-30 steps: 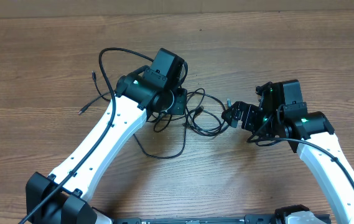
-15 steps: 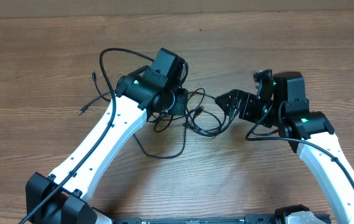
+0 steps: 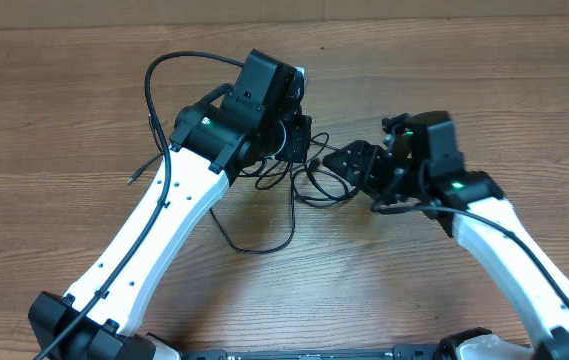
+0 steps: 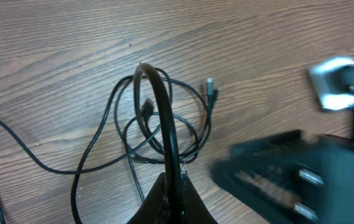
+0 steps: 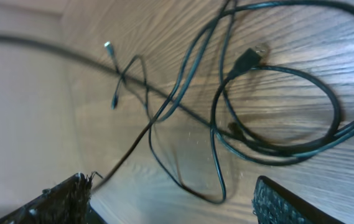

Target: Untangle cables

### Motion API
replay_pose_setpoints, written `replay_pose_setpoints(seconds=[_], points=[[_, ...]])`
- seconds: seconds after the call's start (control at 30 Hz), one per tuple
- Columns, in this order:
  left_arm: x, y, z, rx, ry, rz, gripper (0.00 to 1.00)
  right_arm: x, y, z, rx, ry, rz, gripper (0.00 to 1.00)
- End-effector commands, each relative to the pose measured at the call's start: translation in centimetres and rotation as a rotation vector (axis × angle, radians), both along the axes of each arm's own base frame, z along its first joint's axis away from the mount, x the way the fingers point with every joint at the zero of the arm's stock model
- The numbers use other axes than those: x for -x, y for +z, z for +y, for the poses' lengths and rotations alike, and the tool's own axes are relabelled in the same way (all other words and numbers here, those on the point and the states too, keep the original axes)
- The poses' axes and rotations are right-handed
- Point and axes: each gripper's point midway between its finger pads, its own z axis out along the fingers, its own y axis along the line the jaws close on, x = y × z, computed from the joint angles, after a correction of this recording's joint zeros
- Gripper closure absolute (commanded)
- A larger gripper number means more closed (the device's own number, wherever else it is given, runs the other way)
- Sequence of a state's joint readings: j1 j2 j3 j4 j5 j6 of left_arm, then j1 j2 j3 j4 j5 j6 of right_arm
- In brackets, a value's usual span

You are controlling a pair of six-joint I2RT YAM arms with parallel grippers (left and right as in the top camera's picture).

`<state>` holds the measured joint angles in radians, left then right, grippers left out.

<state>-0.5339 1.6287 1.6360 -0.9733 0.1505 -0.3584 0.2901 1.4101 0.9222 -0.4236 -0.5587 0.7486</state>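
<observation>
Left gripper (image 4: pixel 175 190): clamped on cables (image 4: pixel 164 118) | right gripper (image 5: pixel 172 186): wide, empty | risk: if you pull apart, loops may cinch tighter.

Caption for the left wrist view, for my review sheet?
Left gripper, jaws shut, holds one strand of the tangled cables arched above the wooden table; right gripper blurred alongside.

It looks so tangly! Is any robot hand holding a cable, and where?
The left fingers pinch one cable partway along its cord, where it loops up. The right fingers hold nothing.
</observation>
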Motion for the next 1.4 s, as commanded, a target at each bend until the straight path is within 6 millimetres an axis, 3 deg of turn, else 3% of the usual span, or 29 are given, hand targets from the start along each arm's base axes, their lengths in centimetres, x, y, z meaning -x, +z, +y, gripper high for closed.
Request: replay_pose_setpoints(seconds=[0.0, 0.1, 0.2, 0.4, 0.53, 0.6, 0.67, 0.87, 0.97, 1.07, 1.23, 1.37], points=[[0.0, 2.6, -0.1, 0.046, -0.026, -0.051, 0.96, -1.9, -0.4, 0.9, -0.042, -0.134, 0.078, 0.18], [0.5, 2.7, -0.8, 0.081, -0.054, -0.033, 0.96, -2.7, -0.7, 2.7, -0.081, -0.13, 0.074, 0.18], [0.8, 2.8, -1.2, 0.101, -0.072, -0.024, 0.96, -3.3, -1.5, 3.8, -0.075, -0.127, 0.05, 0.29], [0.6, 3.1, -1.4, 0.119, -0.063, -0.025, 0.96, -4.7, -4.9, 2.8, -0.015, -0.336, 0.146, 0.31], [1.4, 3.6, -2.6, 0.188, -0.109, 0.002, 0.96, -5.9, -5.9, 2.7, -0.004, -0.367, 0.12, 0.33], [1.7, 4.0, -3.2, 0.222, -0.137, 0.013, 0.96, -6.4, -6.4, 2.7, 0.001, -0.376, 0.111, 0.44], [2.0, 4.1, -3.4, 0.238, -0.15, 0.021, 0.96, -6.4, -7.2, 2.5, 0.019, -0.384, 0.121, 0.64], [2.1, 4.4, -3.1, 0.237, -0.144, 0.017, 0.96, -5.7, -9.2, 0.4, 0.149, -0.397, 0.133, 0.96], [1.3, 5.8, -1.6, 0.233, -0.111, -0.036, 0.96, -5.0, -10.1, -1.1, 0.197, -0.403, 0.179, 0.96], [-0.1, 8.8, 0.9, 0.244, -0.059, -0.131, 0.96, -4.3, -11.2, -3.7, 0.261, -0.41, 0.227, 0.96], [-2.4, 15.0, 6.5, 0.274, 0.056, -0.329, 0.96, -2.8, -12.9, -10.0, 0.389, -0.43, 0.318, 0.96], [-3.6, 17.6, 10.5, 0.3, 0.167, -0.412, 0.96, -0.8, -14.0, -16.6, 0.548, -0.511, 0.404, 0.96]])
